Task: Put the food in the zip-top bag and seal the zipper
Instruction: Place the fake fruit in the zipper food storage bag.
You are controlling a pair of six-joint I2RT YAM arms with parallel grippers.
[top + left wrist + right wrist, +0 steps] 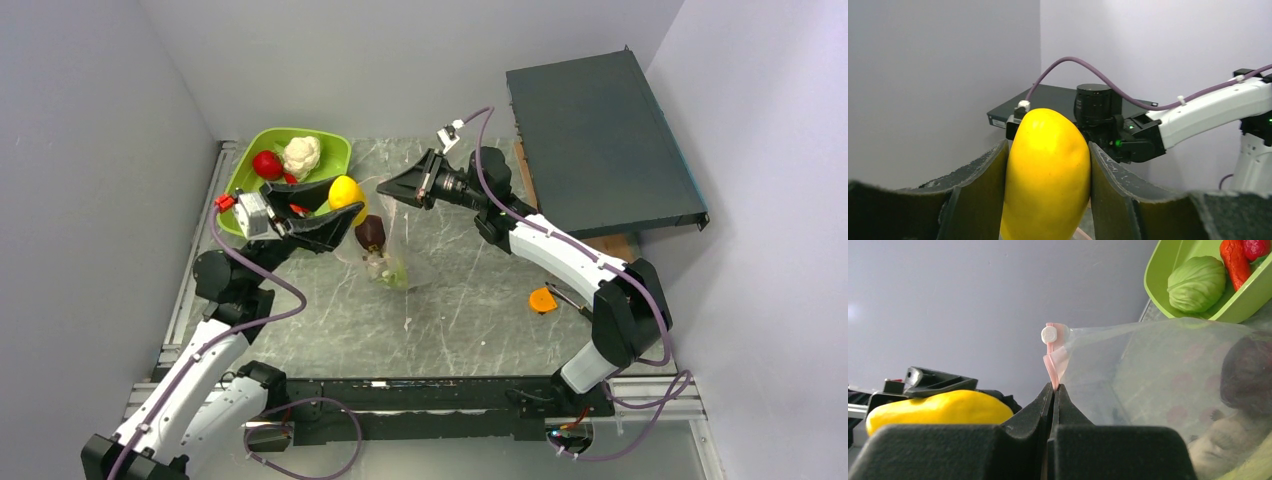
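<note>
My left gripper [345, 205] is shut on a yellow toy fruit [346, 190], seen close between the pads in the left wrist view [1047, 170], held above the mouth of the clear zip-top bag [392, 250]. My right gripper [385, 188] is shut on the bag's pink zipper strip [1054, 365] and holds the mouth edge up. Inside the bag lie a dark purple piece [370, 232] and a pale green stalk piece [385, 270]. In the right wrist view the bag [1158, 370] hangs to the right, and the yellow fruit [938, 410] shows at the left.
A lime-green tray [330, 150] at the back left holds a red piece [266, 164], a white cauliflower [301, 155] and a green cabbage [1196, 284]. An orange disc [542, 299] lies right of centre. A dark flat box [600, 130] stands at the back right.
</note>
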